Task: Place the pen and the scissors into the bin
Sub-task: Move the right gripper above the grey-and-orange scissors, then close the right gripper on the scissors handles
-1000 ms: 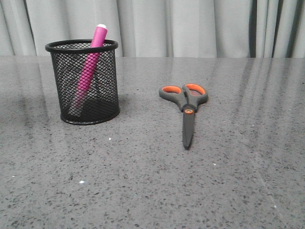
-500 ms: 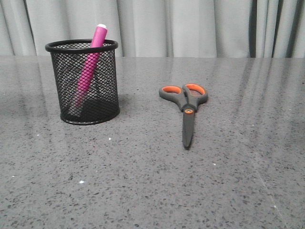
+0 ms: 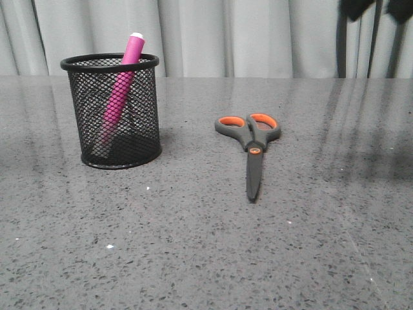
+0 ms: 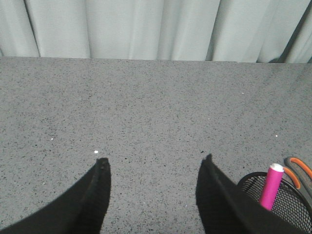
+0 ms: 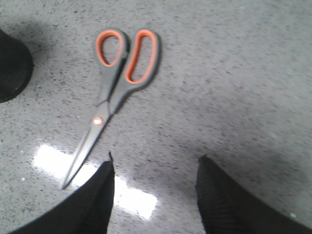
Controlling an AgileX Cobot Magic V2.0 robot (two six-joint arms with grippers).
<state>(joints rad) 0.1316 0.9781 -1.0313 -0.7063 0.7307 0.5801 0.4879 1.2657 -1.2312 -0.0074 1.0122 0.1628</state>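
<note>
The black wire-mesh bin stands upright at the left of the table. The magenta pen leans inside it, white tip above the rim. The scissors lie flat and closed right of the bin, orange-lined handles away from me. My right gripper shows only its fingertips at the top right, high above the table. In its wrist view it is open and empty above the table, beside the scissors. My left gripper is open and empty over bare table, with the bin, pen and scissors handles to one side.
The grey speckled table runs back to a pale curtain. A bright glare patch lies on the table between the right fingers. The bin's edge shows in the right wrist view.
The right gripper's fingertips have come into the top right of the front view, and a shadow has spread over the table's right side. Bin, pen and scissors have not moved.
</note>
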